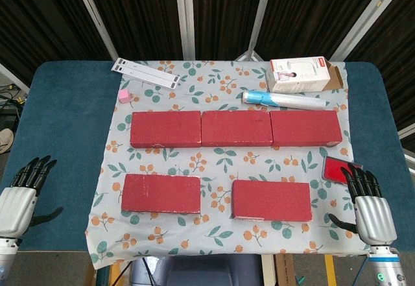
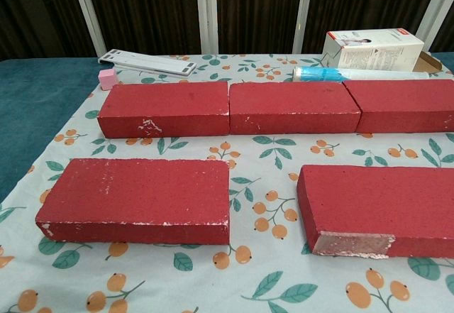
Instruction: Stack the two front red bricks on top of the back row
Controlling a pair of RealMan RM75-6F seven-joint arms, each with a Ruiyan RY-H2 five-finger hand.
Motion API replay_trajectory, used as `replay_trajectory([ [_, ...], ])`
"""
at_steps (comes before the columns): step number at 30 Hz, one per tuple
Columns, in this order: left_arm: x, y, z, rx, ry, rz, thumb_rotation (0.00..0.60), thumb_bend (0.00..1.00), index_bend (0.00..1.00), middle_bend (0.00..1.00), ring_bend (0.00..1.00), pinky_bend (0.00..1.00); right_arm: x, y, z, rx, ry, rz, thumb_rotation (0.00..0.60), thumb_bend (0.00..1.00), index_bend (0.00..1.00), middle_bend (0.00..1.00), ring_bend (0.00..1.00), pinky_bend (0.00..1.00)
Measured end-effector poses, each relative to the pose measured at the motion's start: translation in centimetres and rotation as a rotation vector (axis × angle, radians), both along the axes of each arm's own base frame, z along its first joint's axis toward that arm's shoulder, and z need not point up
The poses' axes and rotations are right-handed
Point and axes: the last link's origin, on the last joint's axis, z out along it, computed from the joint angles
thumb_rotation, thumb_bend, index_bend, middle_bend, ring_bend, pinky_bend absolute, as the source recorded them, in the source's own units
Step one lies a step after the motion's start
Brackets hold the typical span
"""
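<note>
Three red bricks form the back row (image 1: 235, 128) (image 2: 294, 106), laid end to end across the floral cloth (image 1: 220, 159). In front lie two separate red bricks: the front left brick (image 1: 161, 193) (image 2: 137, 199) and the front right brick (image 1: 272, 200) (image 2: 379, 209). My left hand (image 1: 23, 195) hovers at the table's left front edge, fingers apart, holding nothing. At the right front edge my right hand (image 1: 368, 205) is likewise open and empty, right of the front right brick. Neither hand shows in the chest view.
Behind the back row lie a blue-and-white tube (image 1: 283, 99) (image 2: 358, 74), a white box (image 1: 301, 75) (image 2: 372, 49), a white strip (image 1: 146, 73) (image 2: 147, 62) and a small pink cube (image 1: 124, 96) (image 2: 108, 79). A red flat item (image 1: 338, 168) lies by my right hand.
</note>
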Motion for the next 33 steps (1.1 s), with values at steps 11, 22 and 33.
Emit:
replay_trajectory([
  [11,0.1,-0.3,0.7,0.035,-0.021,-0.009,0.600,0.01,0.09,0.03,0.00,0.13,-0.1,0.1,-0.1,0.010,0.011,-0.009,0.600,0.07,0.00,0.00,0.00,0.00],
  [22,-0.2,-0.9,1.6,0.058,-0.044,-0.002,0.600,0.01,0.09,0.03,0.00,0.13,0.5,1.0,-0.6,0.123,-0.053,-0.047,0.600,0.07,0.00,0.00,0.00,0.00],
  [33,-0.5,-1.0,2.2,0.080,-0.062,0.017,0.600,0.01,0.09,0.02,0.00,0.13,1.8,1.3,-1.9,0.243,0.003,-0.051,0.600,0.07,0.00,0.00,0.00,0.00],
])
